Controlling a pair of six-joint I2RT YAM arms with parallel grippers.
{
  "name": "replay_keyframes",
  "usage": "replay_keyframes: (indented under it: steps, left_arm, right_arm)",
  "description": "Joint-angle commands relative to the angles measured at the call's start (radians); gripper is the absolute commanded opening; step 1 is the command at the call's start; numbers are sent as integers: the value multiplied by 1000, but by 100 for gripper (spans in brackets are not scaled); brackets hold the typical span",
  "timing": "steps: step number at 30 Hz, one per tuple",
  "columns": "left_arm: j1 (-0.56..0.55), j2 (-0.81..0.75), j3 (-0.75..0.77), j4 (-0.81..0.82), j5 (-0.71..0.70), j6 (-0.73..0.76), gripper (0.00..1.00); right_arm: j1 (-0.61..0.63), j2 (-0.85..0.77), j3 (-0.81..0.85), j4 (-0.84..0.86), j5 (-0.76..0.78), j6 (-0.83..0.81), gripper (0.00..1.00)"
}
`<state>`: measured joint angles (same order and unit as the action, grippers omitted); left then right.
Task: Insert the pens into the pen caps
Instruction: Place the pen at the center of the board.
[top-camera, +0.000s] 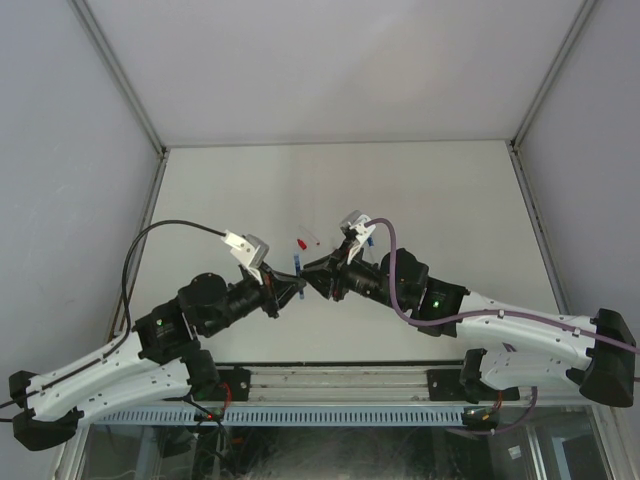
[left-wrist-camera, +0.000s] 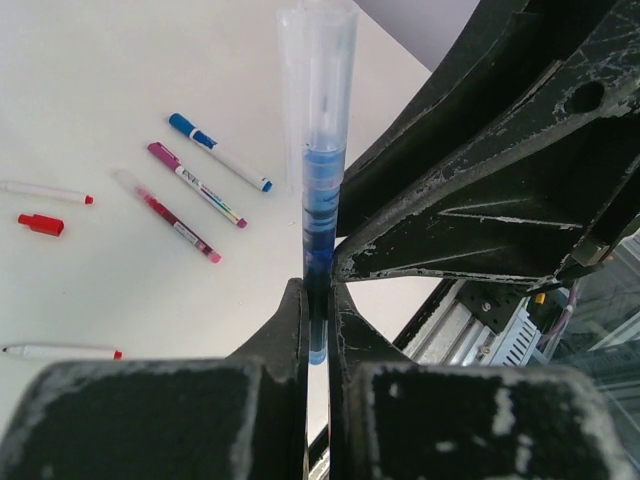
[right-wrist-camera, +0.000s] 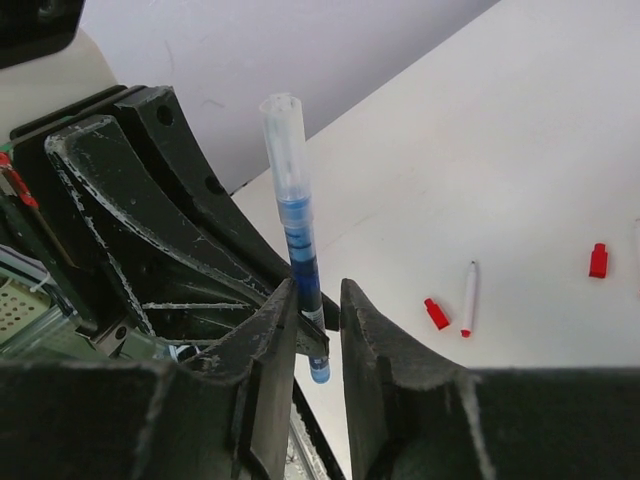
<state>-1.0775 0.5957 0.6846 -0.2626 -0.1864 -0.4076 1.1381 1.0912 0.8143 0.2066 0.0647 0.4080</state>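
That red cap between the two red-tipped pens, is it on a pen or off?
Off. The red cap lies loose on the table, touching neither the upper red-tipped pen nor the lower red-tipped pen.

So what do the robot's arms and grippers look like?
Both arms have white lower links and black joints. The left arm trails a black cable, the right arm a purple cable. Each carries a small camera. The gripper fingers are scuffed black plastic.

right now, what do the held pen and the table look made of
Pen: looks like plastic, translucent and smooth; the blue inside shows through the barrel. Table: a matte white sheet, maybe laminate or painted board; no glare or grain shows, so I can't say which.
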Motion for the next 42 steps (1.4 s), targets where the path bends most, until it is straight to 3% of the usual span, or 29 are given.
replay_keyframes:
  steps: [1,11,19,21,24,28,34,38,42]
  left_arm:
    - [4,6,59,51,31,8,0]
    - [4,27,66,60,65,15,0]
    - [4,19,68,58,60,19,0]
    - [5,19,73,52,54,21,1]
    - [4,18,75,48,47,21,12]
    - [4,19,79,41,46,24,33]
    - [5,19,81,30,12,17,54]
    - [15,21,86,4,-34,7,65]
    - [105,51,94,-53,-4,-18,67]
  right_arm:
    - [-5,-25,40,71,-8,4,22]
    - [-6,-10,40,66,-3,-4,27]
    - [-6,2,40,51,-5,-11,11]
    - [-5,3,40,44,-5,-12,3]
    - [-7,0,40,33,-4,-12,0]
    - [-8,-6,41,24,2,-15,0]
    - [-12,-19,44,10,35,-6,0]
    - [-22,-25,69,-69,85,-4,0]
    - [-50,-27,101,-174,158,30,0]
